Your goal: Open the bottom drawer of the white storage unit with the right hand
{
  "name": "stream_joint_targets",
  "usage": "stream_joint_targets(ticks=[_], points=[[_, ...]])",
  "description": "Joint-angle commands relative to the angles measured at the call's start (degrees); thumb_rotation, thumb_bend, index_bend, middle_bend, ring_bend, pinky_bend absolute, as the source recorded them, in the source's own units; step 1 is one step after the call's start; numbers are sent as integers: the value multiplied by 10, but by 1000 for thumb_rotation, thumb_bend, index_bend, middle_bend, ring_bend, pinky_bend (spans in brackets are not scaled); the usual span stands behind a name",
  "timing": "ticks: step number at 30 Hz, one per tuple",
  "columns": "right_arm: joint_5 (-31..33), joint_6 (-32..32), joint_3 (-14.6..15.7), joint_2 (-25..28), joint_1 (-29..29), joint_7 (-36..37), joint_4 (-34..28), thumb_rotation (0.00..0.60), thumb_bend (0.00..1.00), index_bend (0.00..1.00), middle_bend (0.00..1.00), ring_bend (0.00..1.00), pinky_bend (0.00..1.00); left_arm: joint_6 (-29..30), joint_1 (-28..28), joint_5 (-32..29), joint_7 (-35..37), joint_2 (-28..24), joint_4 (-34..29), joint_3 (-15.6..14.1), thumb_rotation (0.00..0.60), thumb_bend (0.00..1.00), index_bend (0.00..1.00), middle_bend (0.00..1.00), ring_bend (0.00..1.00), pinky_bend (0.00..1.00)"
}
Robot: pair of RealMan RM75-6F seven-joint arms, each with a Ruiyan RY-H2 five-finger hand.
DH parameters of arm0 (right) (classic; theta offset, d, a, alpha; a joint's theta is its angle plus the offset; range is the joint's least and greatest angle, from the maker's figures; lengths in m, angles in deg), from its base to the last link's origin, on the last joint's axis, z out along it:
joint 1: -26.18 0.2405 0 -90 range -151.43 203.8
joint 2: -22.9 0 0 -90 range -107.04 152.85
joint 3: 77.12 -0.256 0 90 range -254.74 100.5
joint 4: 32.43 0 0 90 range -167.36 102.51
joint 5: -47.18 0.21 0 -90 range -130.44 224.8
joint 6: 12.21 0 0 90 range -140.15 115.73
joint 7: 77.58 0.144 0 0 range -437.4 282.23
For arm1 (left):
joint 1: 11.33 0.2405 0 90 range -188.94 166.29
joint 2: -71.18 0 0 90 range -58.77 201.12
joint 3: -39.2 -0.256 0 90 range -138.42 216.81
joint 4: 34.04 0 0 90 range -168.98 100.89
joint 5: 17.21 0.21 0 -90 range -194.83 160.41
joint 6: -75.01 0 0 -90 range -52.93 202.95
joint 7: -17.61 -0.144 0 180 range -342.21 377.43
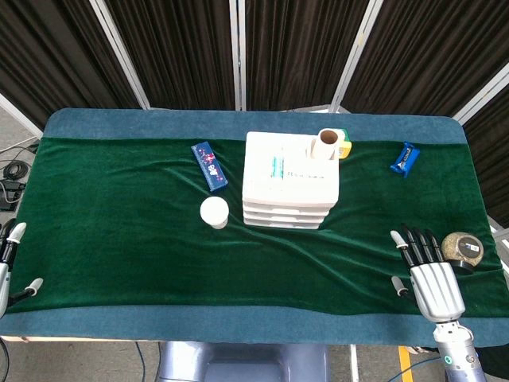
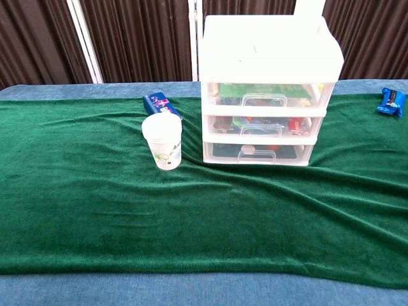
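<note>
Right hand [image 1: 433, 282]: near tabletop [image 1: 119, 239] edge, fingers [image 1: 413, 243] spread, holding nothing. Bottom drawer [image 2: 258, 152]: shut, lowest in white storage unit [image 2: 268, 89], mid-tabletop, well apart from hand. Paper cup [image 2: 163, 141]: beside unit. Risk: light unit may slide when its handle is pulled.

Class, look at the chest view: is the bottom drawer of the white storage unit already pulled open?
No, the bottom drawer sits flush within the white storage unit.
</note>
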Motion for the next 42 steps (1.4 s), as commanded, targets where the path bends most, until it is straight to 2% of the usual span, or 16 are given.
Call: stream_joint_targets(ticks=[1, 21, 23, 24, 25, 29, 32, 35, 37, 40, 42], points=[[-1, 0, 1, 0, 0, 0, 1, 600, 192, 47, 0, 0, 0, 0, 0, 0, 0, 0, 0, 0, 600, 33, 0, 0, 0, 0], [-6, -14, 7, 1, 7, 14, -2, 600, 191, 50, 0, 0, 0, 5, 1, 3, -1, -1, -3, 1, 600, 33, 0, 0, 0, 0], [-9, -19, 7, 0, 11, 20, -1, 600, 192, 66, 16, 17, 30, 7, 2, 3, -2, -1, -4, 1, 600, 33, 0, 0, 0, 0], [-9, -21, 7, -1, 13, 22, -1, 600, 193, 75, 46, 50, 66, 7, 2, 3, -2, -1, -5, 1, 600, 33, 0, 0, 0, 0], [-9, -24, 6, -3, 15, 26, -1, 600, 194, 88, 127, 139, 148, 8, 2, 3, -3, -1, -5, 1, 600, 33, 0, 0, 0, 0], [0, -51, -3, -14, 35, 37, -12, 600, 194, 134, 533, 588, 475, 10, 3, 3, -3, -2, -6, 1, 600, 33, 0, 0, 0, 0], [11, -84, -12, -27, 56, 30, -28, 600, 214, 180, 745, 791, 644, 9, 3, 2, -2, -2, -5, 2, 600, 32, 0, 0, 0, 0], [24, -107, -25, -48, 75, 15, -40, 600, 314, 234, 875, 905, 761, 8, 3, 2, -2, -2, -5, 2, 600, 34, 0, 0, 0, 0], [40, -124, -31, -66, 85, 13, -51, 600, 395, 253, 922, 949, 810, 9, 3, 3, 0, -2, -6, 2, 600, 34, 0, 0, 0, 0], [80, -157, -37, -84, 96, 37, -79, 600, 505, 255, 959, 984, 852, 9, 3, 2, 4, -3, -6, 3, 600, 33, 0, 0, 0, 0], [114, -184, -42, -93, 104, 67, -103, 600, 544, 255, 966, 991, 860, 8, 3, 0, 7, -5, -6, 3, 600, 33, 0, 0, 0, 0]])
